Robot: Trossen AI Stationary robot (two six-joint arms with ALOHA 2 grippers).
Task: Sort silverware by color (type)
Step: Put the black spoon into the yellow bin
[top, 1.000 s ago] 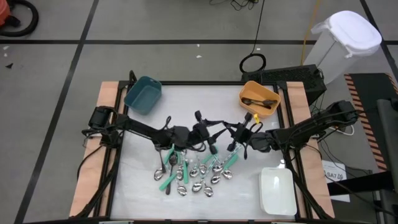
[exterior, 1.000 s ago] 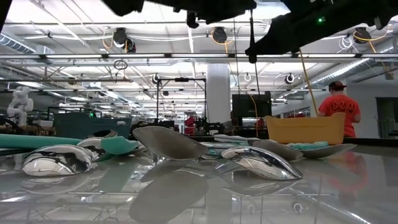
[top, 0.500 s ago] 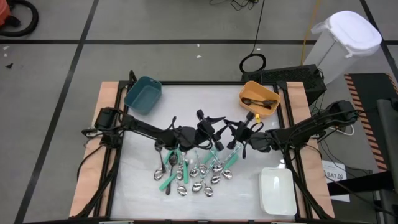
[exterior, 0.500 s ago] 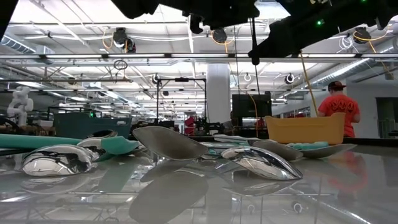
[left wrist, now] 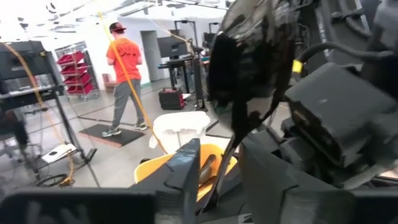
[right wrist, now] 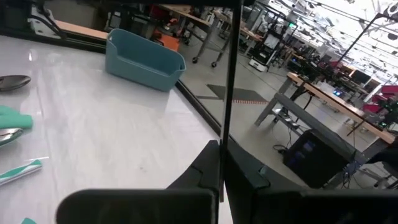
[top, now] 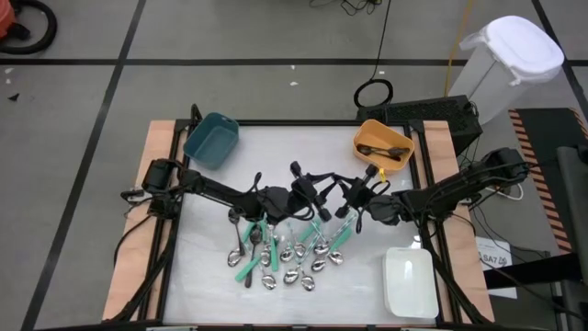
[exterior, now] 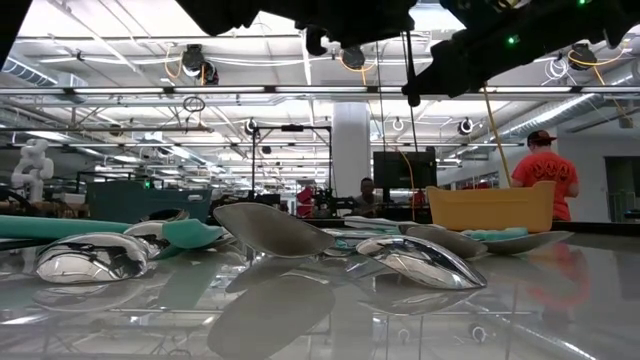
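The silverware (top: pixel 287 253) lies in a heap near the table's middle: shiny spoons (exterior: pixel 270 230) and teal-handled pieces (right wrist: pixel 12 118) flat on the tabletop. My left gripper (top: pixel 308 190) hovers above the heap's far side, closing on a dark spoon (left wrist: pixel 249 68). My right gripper (top: pixel 352 195) hovers close to its right, shut on a thin dark utensil (right wrist: pixel 229 74). The two grippers face each other a short way apart. In the low view both arms are only dark shapes along the top. My left gripper (left wrist: pixel 217 186) is closing its two fingers around the dark spoon's handle (left wrist: pixel 219 168). The bowl (left wrist: pixel 249 56) stands out beyond the fingertips, and the spoon is lifted clear of the table. My right gripper (right wrist: pixel 222 180) pinches the dark utensil's thin shaft (right wrist: pixel 224 143) between its fingers. I see it edge-on, so I cannot tell which end is held. It runs straight out past the fingertips, clear of the table.
The teal bin (top: pixel 211 140) sits at the far left corner, and the orange bin (top: pixel 383 147), with utensils inside, at the far right. The white bin (top: pixel 409 280) is near right. A person in an orange shirt (exterior: pixel 545 175) stands beyond the table.
My left arm has moved a little toward the table's far side. The heap on the table has stayed where it was.
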